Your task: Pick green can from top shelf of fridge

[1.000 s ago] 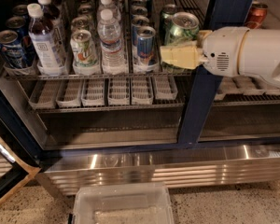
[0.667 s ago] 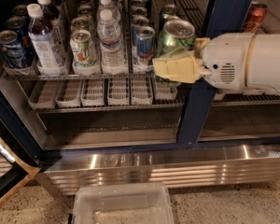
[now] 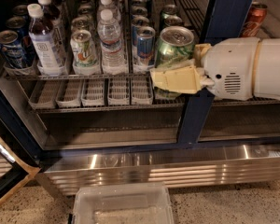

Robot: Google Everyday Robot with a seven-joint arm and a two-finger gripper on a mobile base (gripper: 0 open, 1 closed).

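Nearest me, below and to the left of the gripper [image 3: 173, 77], a clear plastic bin [image 3: 123, 204] sits on the speckled floor. Just beyond it runs the ribbed steel base panel [image 3: 177, 164] of the fridge [image 3: 190, 120], and far down to the gripper's left I see the edge of the open door [image 3: 4, 171].

The gripper comes in from the right, its white wrist crossing in front of the dark blue upright. Its cream fingers [image 3: 177, 80] are clamped on the green can [image 3: 173, 48], which stands upright with its silver top showing. I think the can is out in front of the top shelf [image 3: 84, 73] rather than resting on it, but from this angle I can't be sure.

Left of the gripper, at about its height, is the lower rack of small clear trays [image 3: 91, 90]. Up and to the left, the front row holds a blue-and-silver can [image 3: 144, 43], a water bottle [image 3: 112, 43] and a white can [image 3: 84, 50] with green and red marks. Behind the held can, more green cans [image 3: 171, 20] line up in the same lane. Beyond the wrist, upper right, stands an orange can [image 3: 253, 17].
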